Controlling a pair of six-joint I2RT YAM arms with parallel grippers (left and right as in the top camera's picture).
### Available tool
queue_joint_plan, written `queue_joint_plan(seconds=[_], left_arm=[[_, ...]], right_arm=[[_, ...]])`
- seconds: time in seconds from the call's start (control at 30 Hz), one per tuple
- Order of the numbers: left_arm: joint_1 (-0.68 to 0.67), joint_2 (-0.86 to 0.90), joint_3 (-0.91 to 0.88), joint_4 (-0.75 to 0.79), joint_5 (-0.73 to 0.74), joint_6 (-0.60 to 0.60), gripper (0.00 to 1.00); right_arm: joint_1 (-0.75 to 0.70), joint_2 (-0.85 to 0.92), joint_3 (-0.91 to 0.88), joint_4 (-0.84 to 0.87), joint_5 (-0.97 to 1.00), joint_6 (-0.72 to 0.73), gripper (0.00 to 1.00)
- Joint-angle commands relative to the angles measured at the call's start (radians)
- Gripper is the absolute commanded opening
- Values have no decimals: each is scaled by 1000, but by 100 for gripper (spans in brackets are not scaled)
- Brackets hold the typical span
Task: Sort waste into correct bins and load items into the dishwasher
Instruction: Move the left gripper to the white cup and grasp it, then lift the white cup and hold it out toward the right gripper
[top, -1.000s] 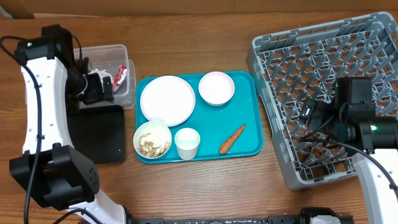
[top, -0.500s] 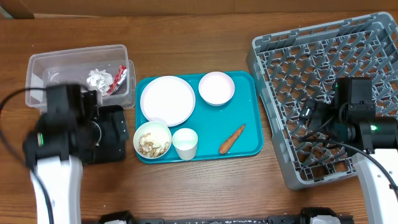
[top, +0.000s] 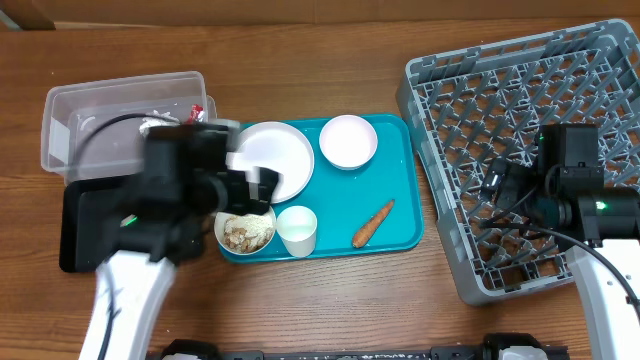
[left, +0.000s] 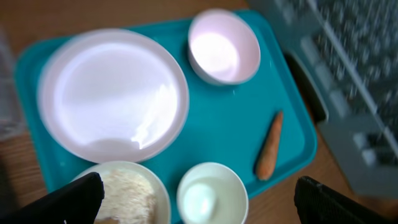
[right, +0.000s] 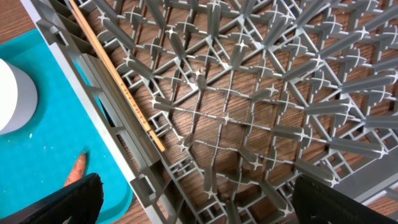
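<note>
On the wooden counter (top: 330, 60) stands a teal tray (top: 395, 215). It carries a white plate (top: 285, 150), a pale pink bowl (top: 348, 141), a bowl with food scraps (top: 248, 232), a white cup (top: 300, 230) and a carrot (top: 373, 223). The carrot lies near the right edge of the tray, apart from the cup.

The left gripper (left: 199, 202) hangs above the left part of the tray, over the plate and the scraps bowl. Its two fingers are wide apart and nothing is between them. From overhead this arm looks blurred.

Behind the arm, at the far left, is a clear plastic bin (top: 100, 110) with a red wrapper (top: 197, 112) and some crumpled white waste inside. Just in front of it sits a flat black tray (top: 85, 230).

To the right of the tray is the grey dishwasher rack (top: 420, 120). The right gripper (right: 199, 202) is over the rack's near part, also with its fingers spread and holding nothing. In the right wrist view, a thin wooden stick (right: 118, 81) lies slanted in the rack along the wall that faces the tray.
</note>
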Motion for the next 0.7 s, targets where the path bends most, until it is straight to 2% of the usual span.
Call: queue_joint_plan(seconds=[0.0,0.17,0.33,0.57,0.63,0.67], left_arm=[[-133,109,44,-1,-110,-17,100],[-167,240,52,-18,-129,-129,100],[-167,295,52,-50,-129,-129,100],[-167,383,52,-171,-132,-136,100],[-167,411,52,-183,-128,-136,95],[-167,425,52,-184,-122,-136,88]], right_arm=[[-8,-11,25,3,0,5,100],[-8,-11,25,0,0,5,100],[-8,-11,25,0,0,5,100],[-8,-11,25,0,-1,5,100],[-8,-11,25,0,-1,5,100],[-8,-11,25,0,0,5,100]])
